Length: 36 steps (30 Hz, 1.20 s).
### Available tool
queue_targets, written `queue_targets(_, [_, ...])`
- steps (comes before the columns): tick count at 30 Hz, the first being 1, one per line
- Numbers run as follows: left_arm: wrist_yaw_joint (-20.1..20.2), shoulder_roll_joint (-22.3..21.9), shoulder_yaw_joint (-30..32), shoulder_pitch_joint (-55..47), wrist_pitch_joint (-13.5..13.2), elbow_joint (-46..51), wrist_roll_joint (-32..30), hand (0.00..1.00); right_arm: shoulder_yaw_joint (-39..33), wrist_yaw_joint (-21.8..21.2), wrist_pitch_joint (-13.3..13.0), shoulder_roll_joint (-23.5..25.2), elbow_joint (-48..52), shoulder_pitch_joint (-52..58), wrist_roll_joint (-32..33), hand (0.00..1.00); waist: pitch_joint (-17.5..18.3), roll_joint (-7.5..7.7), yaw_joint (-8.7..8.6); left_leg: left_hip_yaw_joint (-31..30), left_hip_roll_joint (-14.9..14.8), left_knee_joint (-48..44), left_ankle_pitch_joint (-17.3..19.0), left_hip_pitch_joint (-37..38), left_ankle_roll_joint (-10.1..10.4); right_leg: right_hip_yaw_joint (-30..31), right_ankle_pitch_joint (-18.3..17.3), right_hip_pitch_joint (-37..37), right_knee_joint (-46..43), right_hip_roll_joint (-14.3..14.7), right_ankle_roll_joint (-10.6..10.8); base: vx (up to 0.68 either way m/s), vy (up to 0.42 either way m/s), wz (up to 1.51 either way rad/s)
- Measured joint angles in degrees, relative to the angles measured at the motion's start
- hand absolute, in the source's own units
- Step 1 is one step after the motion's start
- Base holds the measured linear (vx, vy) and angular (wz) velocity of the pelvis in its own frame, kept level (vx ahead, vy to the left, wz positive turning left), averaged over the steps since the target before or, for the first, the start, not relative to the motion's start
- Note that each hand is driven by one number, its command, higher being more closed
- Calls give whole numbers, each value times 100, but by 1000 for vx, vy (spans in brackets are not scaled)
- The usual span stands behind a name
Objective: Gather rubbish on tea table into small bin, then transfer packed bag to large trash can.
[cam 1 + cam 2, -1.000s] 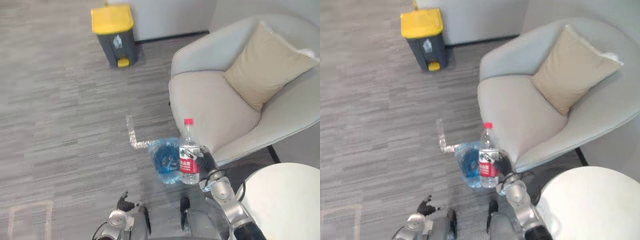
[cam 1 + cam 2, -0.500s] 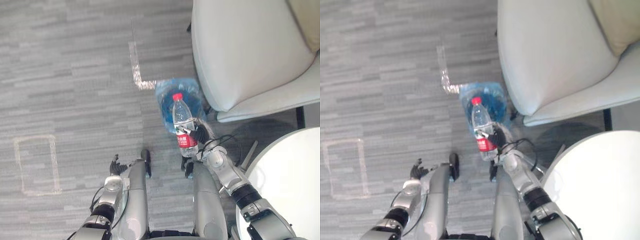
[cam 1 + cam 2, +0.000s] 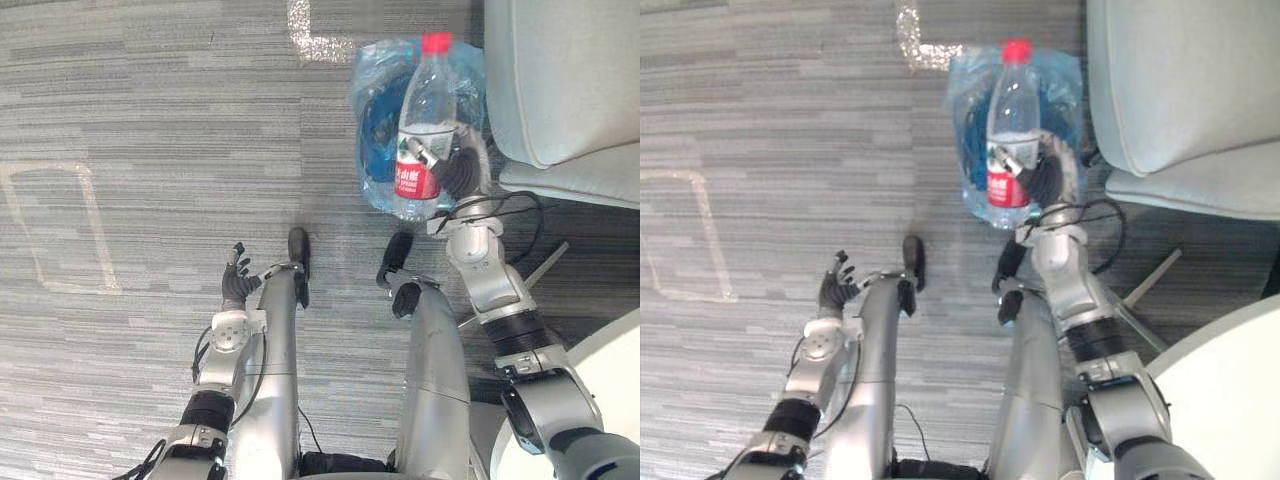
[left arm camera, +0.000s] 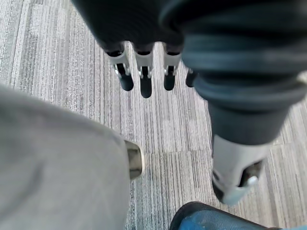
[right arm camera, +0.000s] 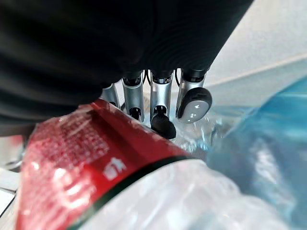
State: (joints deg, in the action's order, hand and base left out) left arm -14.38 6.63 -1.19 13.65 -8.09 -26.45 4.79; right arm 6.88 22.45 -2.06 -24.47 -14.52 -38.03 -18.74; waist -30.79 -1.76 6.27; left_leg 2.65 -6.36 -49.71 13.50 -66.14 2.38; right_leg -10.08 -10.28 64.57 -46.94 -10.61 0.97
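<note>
Both eye views: grips clear plastic red-capped bottle point(image 3: 419, 125) in right robot hand point(image 3: 460, 172), just over blue-bag-lined small bin point(image 3: 372, 150) on floor, left of pale armchair point(image 3: 560, 70). Left wrist view: holds left robot hand point(image 4: 145, 79) relaxed, empty, above grey carpet point(image 4: 62, 62). Right wrist view: curls fingers point(image 5: 160, 96) round bottle's red label.

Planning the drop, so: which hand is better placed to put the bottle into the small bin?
Right: the right hand is curled round the bottle, close by the blue-lined small bin; the left hand hangs open over carpet, apart.
</note>
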Motion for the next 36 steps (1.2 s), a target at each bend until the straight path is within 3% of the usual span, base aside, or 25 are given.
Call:
queue_targets(11, [103, -2, -111, -141, -119, 171, 111, 0, -244, 329, 18, -349, -127, -382, 76, 100, 1, 0, 9, -12, 82, 259, -137, -90, 31, -35, 2, 140, 89, -64, -3, -6, -11, 6])
queue_targets(12, [102, 37, -135, -141, -122, 170, 112, 0, -243, 342, 27, -372, -276, -433, 81, 0, 1, 1, 9, -16, 81, 265, -139, -87, 33, -38, 2, 139, 90, -63, -3, 0, 0, 0])
queue_targets(23, [104, 144, -276, -140, -135, 169, 206, 0, -219, 350, 36, -418, -681, -477, 72, 0, 5, 1, -11, -14, 76, 268, -153, -87, 34, -36, 7, 141, 91, -57, -10, 0, 0, 0])
queue_targets(27, [102, 154, -280, -139, -128, 162, 205, 0, -183, 349, 39, -230, -691, -434, 47, 0, 9, 4, -34, 3, 46, 253, -156, -80, 36, -23, 22, 140, 95, -29, -31, -14, -6, -4])
queue_targets(32, [98, 156, -258, -131, -119, 111, 203, 0, 151, 340, 38, 35, -639, -227, -384, 0, 15, 10, -39, 30, -22, 225, -163, -42, 49, 7, 55, 133, 86, 39, -81, -32, -17, -8])
queue_targets(36, [74, 69, 209, 342, -115, -649, 209, 0, 794, 200, 4, 255, -234, 48, -710, 0, 21, 20, -128, 20, -118, 169, -163, -8, 54, 27, 97, 74, 114, 155, -110, -59, -23, -9])
